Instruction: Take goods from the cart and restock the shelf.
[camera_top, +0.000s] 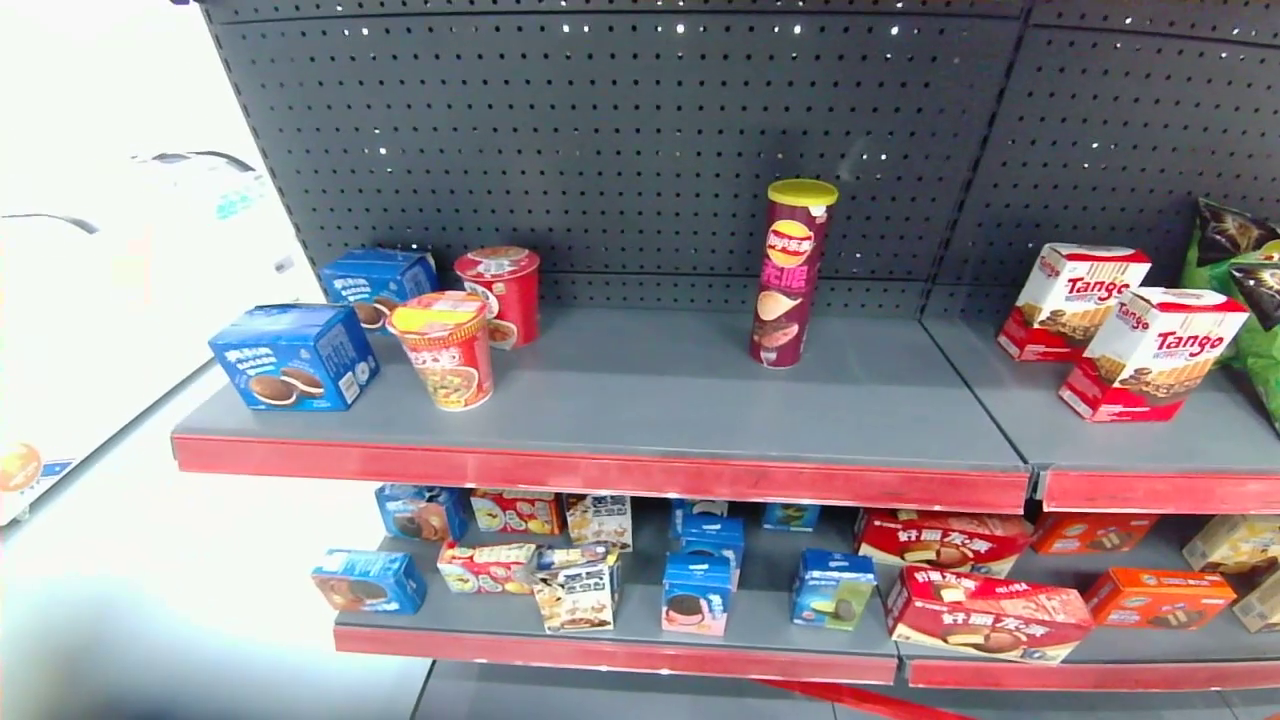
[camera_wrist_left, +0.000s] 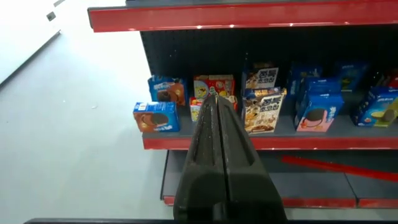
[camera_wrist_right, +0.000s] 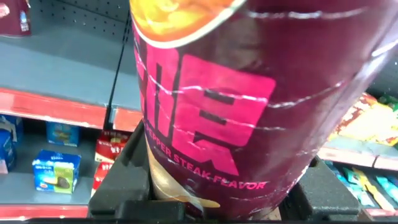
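Observation:
My right gripper (camera_wrist_right: 217, 190) is shut on a purple chip can (camera_wrist_right: 249, 93) with pink print. Its dark fingers (camera_wrist_right: 121, 171) clasp the can's lower part on both sides, and it is held in front of the shelving. A matching purple chip can (camera_top: 790, 272) with a yellow lid stands upright on the grey top shelf (camera_top: 640, 410), near the back. My left gripper (camera_wrist_left: 212, 94) is shut with nothing in it, its fingers pressed together, and points toward the lower shelf (camera_wrist_left: 267, 142) of small boxes.
On the top shelf, blue cookie boxes (camera_top: 295, 357) and two noodle cups (camera_top: 447, 349) stand at the left, and red-and-white wafer boxes (camera_top: 1150, 350) at the right. Bare room lies around the standing can. The lower shelf holds several small boxes (camera_top: 700, 590).

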